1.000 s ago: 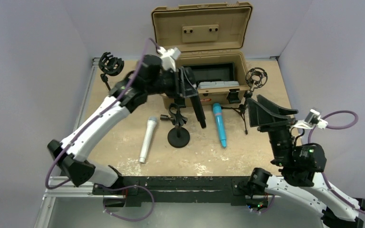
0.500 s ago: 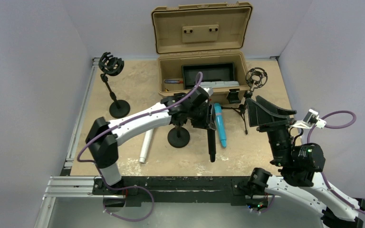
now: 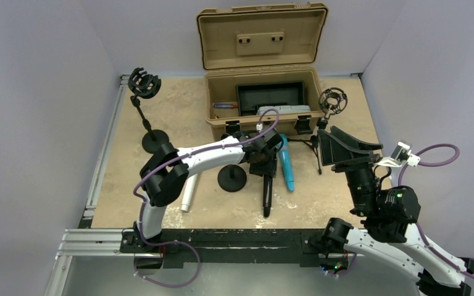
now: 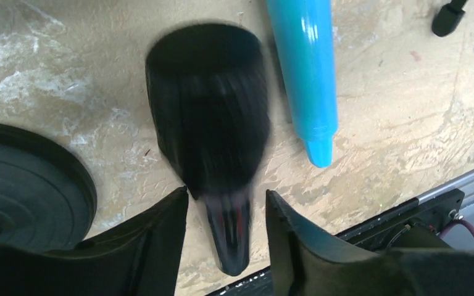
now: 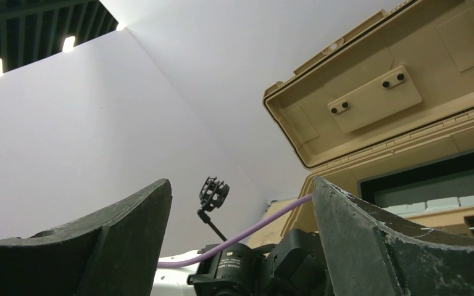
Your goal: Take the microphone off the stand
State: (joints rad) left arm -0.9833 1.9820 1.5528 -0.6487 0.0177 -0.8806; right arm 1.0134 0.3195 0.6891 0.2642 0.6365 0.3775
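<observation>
Between the stand (image 3: 231, 178) and a blue mic (image 3: 286, 165), the microphone (image 3: 266, 198) was seen down at the tabletop (image 3: 327, 197), blurred. The left pincer (image 4: 227, 192) was parted narrowly around its thin end, with slim gaps seen either side. The right pincer (image 5: 241, 182) was held wide apart, empty.

On plywood tabletop (image 3: 179, 111), left to right: white cylindrical microphone (image 3: 189, 191), black round-based stand (image 3: 231, 177), black tapered microphone (image 3: 266, 194), blue plastic microphone (image 3: 286, 163). Behind: open tan plastic case (image 3: 213, 120). Far left: black shock-mount stand (image 3: 144, 83).
</observation>
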